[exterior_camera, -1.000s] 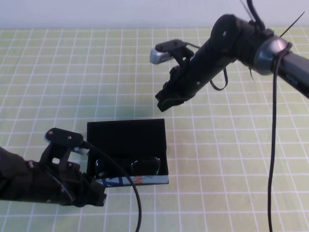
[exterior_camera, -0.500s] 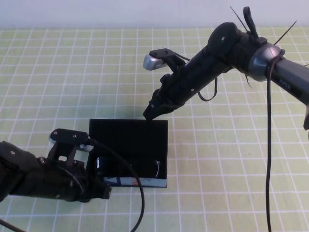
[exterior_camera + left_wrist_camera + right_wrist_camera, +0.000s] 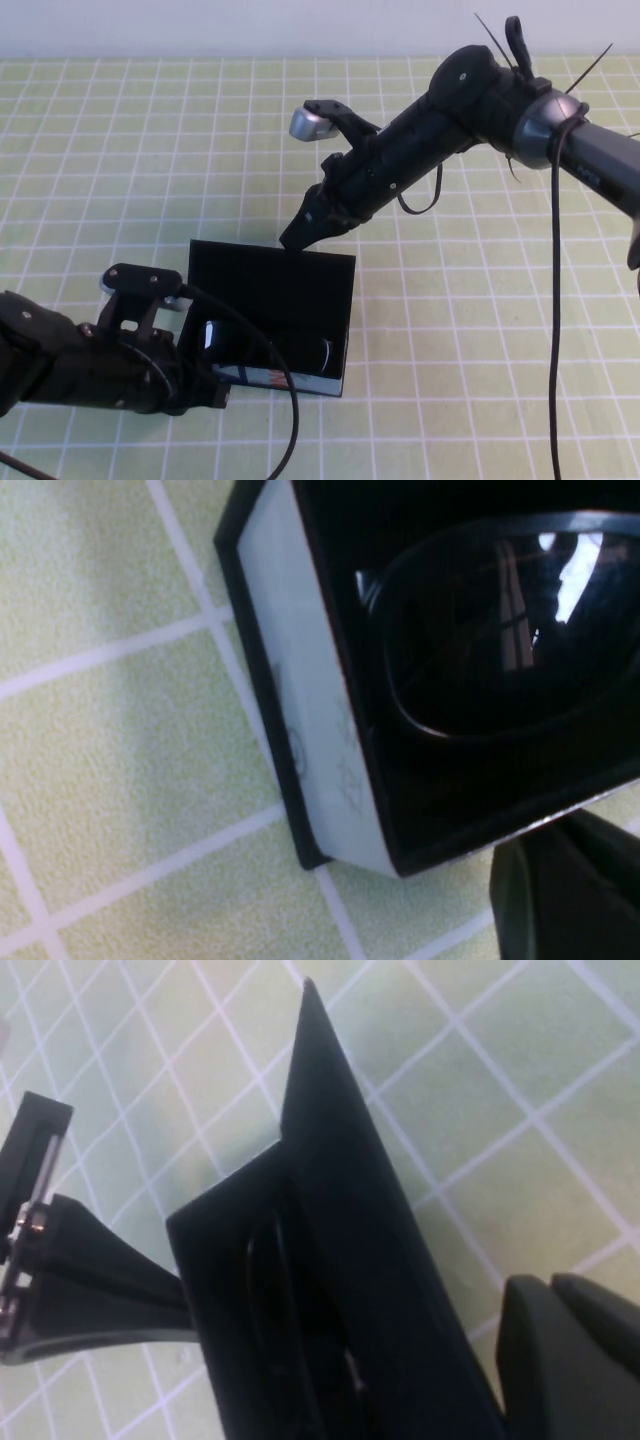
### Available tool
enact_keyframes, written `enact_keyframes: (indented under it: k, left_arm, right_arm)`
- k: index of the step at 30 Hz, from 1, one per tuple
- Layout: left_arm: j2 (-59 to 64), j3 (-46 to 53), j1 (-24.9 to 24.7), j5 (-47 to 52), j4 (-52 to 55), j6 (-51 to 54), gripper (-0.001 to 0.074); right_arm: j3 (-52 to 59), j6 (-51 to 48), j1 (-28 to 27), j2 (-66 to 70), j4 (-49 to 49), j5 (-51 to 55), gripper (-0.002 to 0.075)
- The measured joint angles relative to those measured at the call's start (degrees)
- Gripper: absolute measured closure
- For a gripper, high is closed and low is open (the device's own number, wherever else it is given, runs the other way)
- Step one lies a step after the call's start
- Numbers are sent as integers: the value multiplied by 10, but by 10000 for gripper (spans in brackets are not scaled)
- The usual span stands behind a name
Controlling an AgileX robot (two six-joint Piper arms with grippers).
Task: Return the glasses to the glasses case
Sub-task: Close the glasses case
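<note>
The black glasses case (image 3: 270,285) sits at the front centre of the checked mat, its flap lid tilted up from the back. The glasses (image 3: 262,348) lie inside it, dark lenses up, and one lens (image 3: 480,630) fills the left wrist view beside the case's pale side strip (image 3: 310,750). My right gripper (image 3: 297,232) is shut, and its tip rests against the lid's far edge; the right wrist view shows the lid (image 3: 340,1220) edge-on just before the right gripper (image 3: 548,1290). My left gripper (image 3: 213,392) sits low at the case's front left corner, with the left gripper (image 3: 560,885) dark beside the case wall.
A light green mat with a white grid (image 3: 120,150) covers the table. The right arm (image 3: 480,90) reaches in from the right above the mat, with a black cable (image 3: 560,300) hanging down. The left arm's cable (image 3: 285,420) curls in front of the case.
My right gripper has come up slightly and to the left onto the lid's far edge, and the lid is still tilted up. The left gripper edged right against the case, which turned slightly.
</note>
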Motion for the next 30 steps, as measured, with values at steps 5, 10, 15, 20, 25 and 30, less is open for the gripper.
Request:
enact_keyframes:
  k: [5, 10, 15, 20, 25, 30]
  left_arm:
    - [0, 0, 0, 0, 0, 17, 738]
    - [0, -24, 0, 33, 37, 20, 738]
    - [0, -98, 16, 181, 166, -15, 738]
    - [0, -212, 23, 389, 383, -145, 738]
    - [-11, -291, 30, 458, 562, -329, 738]
    - [-74, -309, 53, 432, 602, -444, 738]
  right_arm:
    - [0, 2, 22, 0, 0, 0, 742]
    - [0, 17, 62, 0, -26, 0, 742]
    - [0, 53, 87, 0, -65, 3, 742]
    - [0, 65, 99, 0, -64, 3, 743]
    - [0, 78, 102, 0, -66, 3, 743]
    - [2, 84, 102, 0, -66, 3, 743]
